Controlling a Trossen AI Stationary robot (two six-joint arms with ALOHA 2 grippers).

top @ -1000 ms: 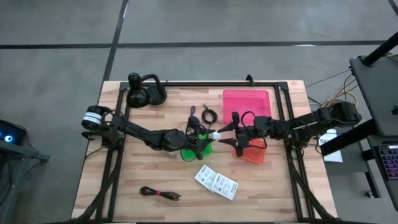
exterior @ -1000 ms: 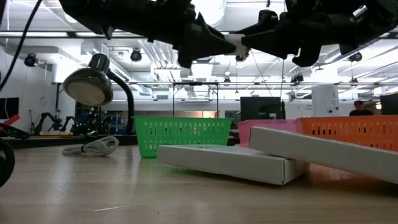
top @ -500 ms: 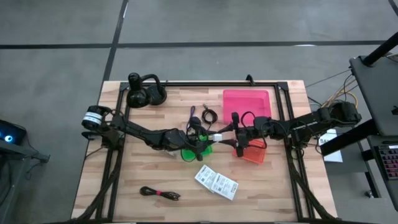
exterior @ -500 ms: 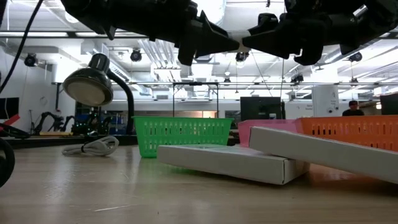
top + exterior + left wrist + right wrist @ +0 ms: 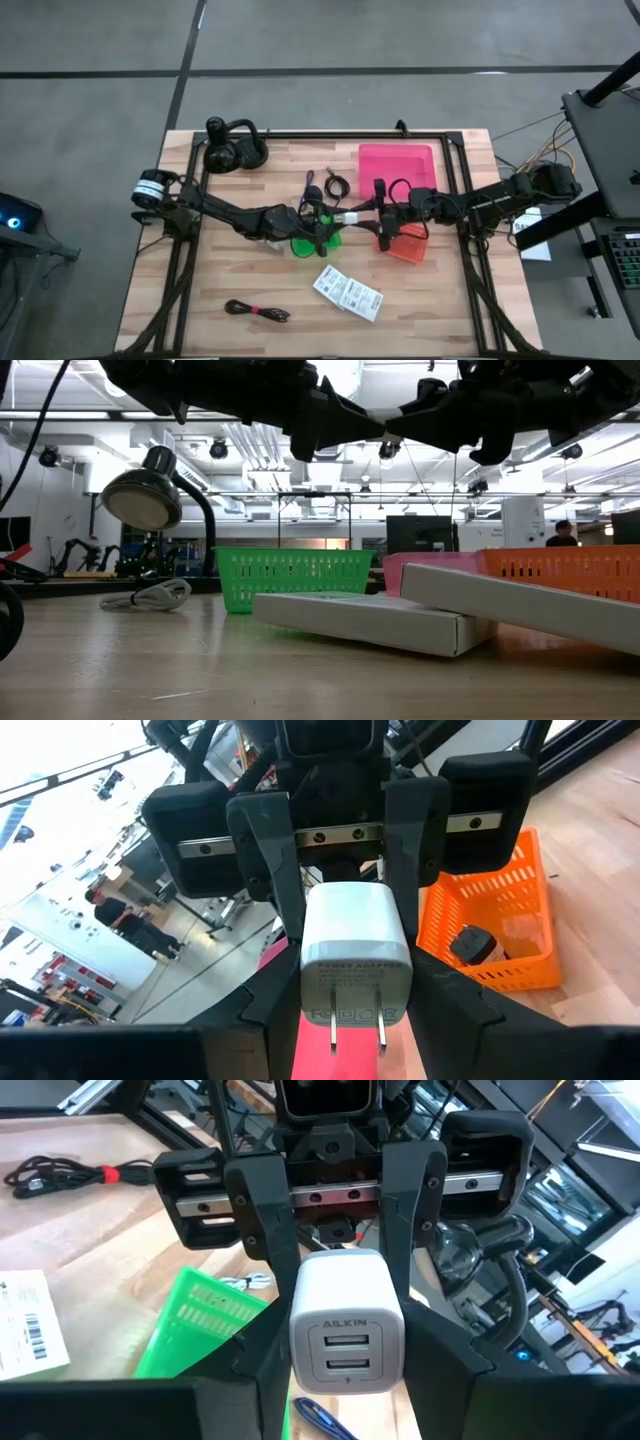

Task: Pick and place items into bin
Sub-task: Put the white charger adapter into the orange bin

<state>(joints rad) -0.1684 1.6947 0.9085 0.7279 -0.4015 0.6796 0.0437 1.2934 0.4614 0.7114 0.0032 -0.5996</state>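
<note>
A white USB wall charger hangs in the air between my two grippers, above the gap between the green basket and the orange basket. My left gripper is shut on its pronged end and my right gripper on its port end. In the left wrist view the charger shows its prongs; in the right wrist view the charger shows its two ports. White packets, a black-red cable, a purple cable and a black cable lie on the table. My left gripper pinches the charger's pronged end between its two fingers, coming level from the table's left. The charger is lifted clear and lies level. My right gripper pinches the charger's port end between its two fingers, coming level from the table's right, facing the left gripper.
A pink bin stands at the far right, a black desk lamp at the far left. The orange basket holds a small dark piece. In the low view the white packets lie in front of the green basket.
The two grippers have kept their places in the air, the right one closing further, and less of the white charger shows between them. The charger has stayed at about the same height and place above the baskets.
</note>
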